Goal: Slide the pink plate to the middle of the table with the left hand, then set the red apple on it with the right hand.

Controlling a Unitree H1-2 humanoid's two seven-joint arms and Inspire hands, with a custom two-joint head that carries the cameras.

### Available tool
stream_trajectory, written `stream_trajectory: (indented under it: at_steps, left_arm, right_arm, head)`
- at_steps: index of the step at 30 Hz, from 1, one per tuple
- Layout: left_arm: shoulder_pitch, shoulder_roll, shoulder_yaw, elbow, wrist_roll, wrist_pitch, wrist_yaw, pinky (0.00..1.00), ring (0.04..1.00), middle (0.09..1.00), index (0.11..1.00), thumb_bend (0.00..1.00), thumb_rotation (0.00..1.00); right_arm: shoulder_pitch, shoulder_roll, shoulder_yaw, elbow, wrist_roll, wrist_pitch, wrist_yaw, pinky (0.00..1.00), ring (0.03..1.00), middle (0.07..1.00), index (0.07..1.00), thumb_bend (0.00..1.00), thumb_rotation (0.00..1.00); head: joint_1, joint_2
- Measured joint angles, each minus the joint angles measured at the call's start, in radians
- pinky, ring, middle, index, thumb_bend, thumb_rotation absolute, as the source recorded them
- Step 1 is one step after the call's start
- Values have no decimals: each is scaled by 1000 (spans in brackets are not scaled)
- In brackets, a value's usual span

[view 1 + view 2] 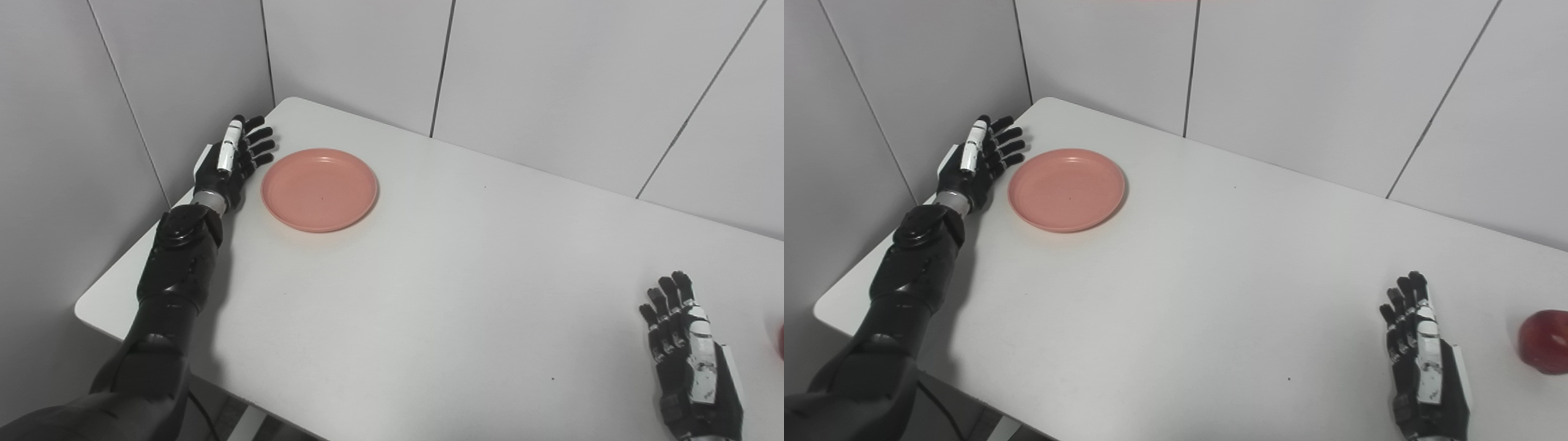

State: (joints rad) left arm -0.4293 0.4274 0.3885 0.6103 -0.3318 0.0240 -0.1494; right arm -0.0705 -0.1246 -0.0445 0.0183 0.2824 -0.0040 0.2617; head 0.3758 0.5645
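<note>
Beside pink plate (319, 189), left hand (234, 160) flat, fingers spread, empty, right hand (1424, 367) spread, empty, nr red apple (1546, 341)

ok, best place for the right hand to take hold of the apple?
Probably around its widest part, fingers and thumb on opposite sides, coming from its left. The apple is round, sits free on the table near the right edge, and the open right hand lies just left of it, apart.

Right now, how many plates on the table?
1. The pink plate sits at the table's far left, just right of the open left hand. No others visible.
</note>
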Motion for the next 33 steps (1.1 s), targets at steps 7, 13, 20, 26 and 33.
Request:
stream_trajectory:
  at_steps: [7, 13, 20, 26, 33]
  left_arm:
    - [-1, -5, -6, 14, 0, -15, 0, 842, 853, 856, 833, 329, 1000]
    - [-5, -8, -12, 27, -1, -31, -6, 844, 857, 862, 841, 325, 989]
    - [-13, -21, -30, 27, -12, -33, -6, 854, 865, 867, 848, 311, 1000]
    - [-16, -46, -42, -6, -13, -1, -5, 866, 865, 871, 857, 309, 1000]
    - [-20, -53, -43, -7, -13, 5, -4, 853, 856, 864, 851, 288, 1000]
  right_arm:
    - [1, 0, -2, -1, 2, 0, -1, 1000, 1000, 1000, 1000, 67, 1000]
    - [3, 0, -2, -3, 1, 0, -3, 1000, 1000, 1000, 1000, 71, 1000]
    - [3, 0, -2, -4, -1, 0, -7, 1000, 1000, 1000, 1000, 76, 1000]
    - [4, 0, 0, -4, -1, 0, -6, 1000, 1000, 1000, 1000, 88, 1000]
    - [5, -1, 0, -4, -6, 0, -7, 1000, 1000, 1000, 1000, 88, 1000]
  head:
    - [-2, 2]
    - [-2, 2]
    - [-11, 2]
    - [-14, 3]
    - [-15, 3]
